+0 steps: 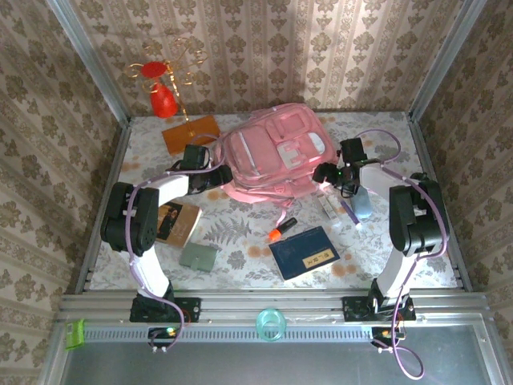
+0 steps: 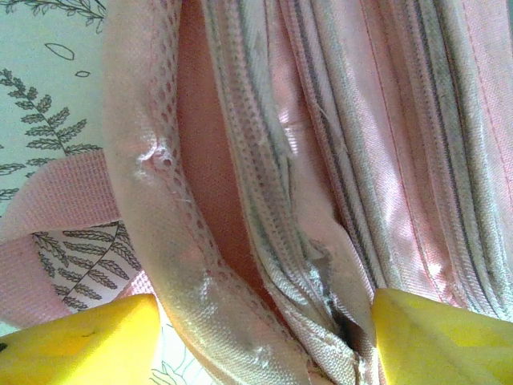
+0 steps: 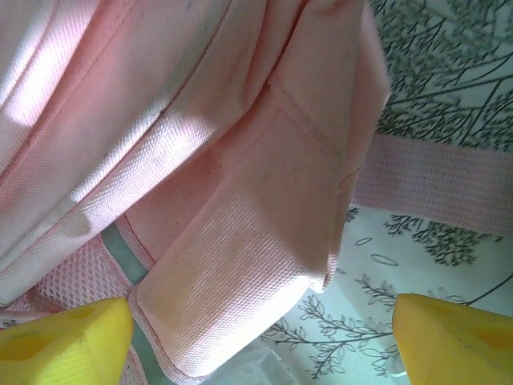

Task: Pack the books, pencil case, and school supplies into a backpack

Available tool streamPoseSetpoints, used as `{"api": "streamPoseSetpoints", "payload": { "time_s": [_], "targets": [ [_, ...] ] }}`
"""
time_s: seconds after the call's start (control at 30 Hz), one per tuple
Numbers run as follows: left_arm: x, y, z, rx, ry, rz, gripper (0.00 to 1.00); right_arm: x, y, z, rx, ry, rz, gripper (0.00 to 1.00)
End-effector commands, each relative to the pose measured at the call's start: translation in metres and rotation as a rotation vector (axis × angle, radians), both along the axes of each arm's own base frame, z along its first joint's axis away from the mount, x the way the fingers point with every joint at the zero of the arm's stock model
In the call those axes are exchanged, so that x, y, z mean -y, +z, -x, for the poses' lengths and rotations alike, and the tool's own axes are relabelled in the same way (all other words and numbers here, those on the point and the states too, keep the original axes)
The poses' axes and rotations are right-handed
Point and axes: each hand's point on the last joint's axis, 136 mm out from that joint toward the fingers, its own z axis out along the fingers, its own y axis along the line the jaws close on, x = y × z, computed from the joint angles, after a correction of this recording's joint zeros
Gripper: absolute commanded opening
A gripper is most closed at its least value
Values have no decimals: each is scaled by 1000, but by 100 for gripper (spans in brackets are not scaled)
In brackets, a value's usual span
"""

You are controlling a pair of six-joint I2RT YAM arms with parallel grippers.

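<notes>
Beyond the left gripper (image 1: 213, 178) lies an orange-brown board (image 1: 191, 133) bearing a gold wire stand (image 1: 168, 68). Behind it, toward the bases, lie a tan-brown book (image 1: 178, 222) and a small grey-green flat piece (image 1: 198, 255). A flat navy book (image 1: 304, 253) and an orange-and-black marker (image 1: 280, 231) lie between the arms.

The large soft pink backpack (image 1: 272, 156) sits between both grippers. The left gripper's yellow fingers (image 2: 80, 349) straddle its mesh edge and zipper folds, and the fabric touches both. Whether they pinch it, I cannot tell.

The right gripper (image 1: 329, 172) is spread. One finger is against the backpack's side panel and the other stands apart over the leaf-print table cover (image 3: 417, 265).
</notes>
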Motion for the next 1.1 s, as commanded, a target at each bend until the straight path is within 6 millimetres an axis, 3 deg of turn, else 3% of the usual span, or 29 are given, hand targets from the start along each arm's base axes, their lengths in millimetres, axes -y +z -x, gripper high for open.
{"api": "streamPoseSetpoints", "payload": {
  "time_s": [0.0,0.13,0.23,0.37,0.43,0.57,0.63,0.8,0.87,0.93,1.0,1.07],
  "targets": [
    [-1,3,6,6,-9,-11,71,-13,-9,-6,6,-21,-79,80],
    [2,6,6,9,-19,4,74,-28,-8,-22,50,-40,-178,68],
    [4,17,3,37,-27,15,78,-37,9,-29,107,-55,-271,48],
    [0,43,1,86,-35,-9,83,-38,56,-27,212,-144,-388,29],
    [-11,58,4,114,-10,-50,86,-35,83,-26,280,-211,-461,20],
    [-30,91,29,192,25,-115,86,-35,128,-20,386,-317,-593,3],
    [-15,107,51,240,-39,-93,82,-40,143,-17,420,-341,-611,0],
    [71,119,118,313,-334,50,62,-55,166,-9,474,-353,-626,0],
    [99,120,136,327,-413,109,58,-58,169,-8,490,-358,-627,0],
    [120,119,148,343,-465,121,56,-59,170,-9,494,-361,-622,0],
    [140,114,156,352,-520,106,52,-60,186,-5,527,-345,-632,0],
    [150,105,154,346,-534,78,47,-63,188,-5,531,-336,-638,0]
  ]
}}
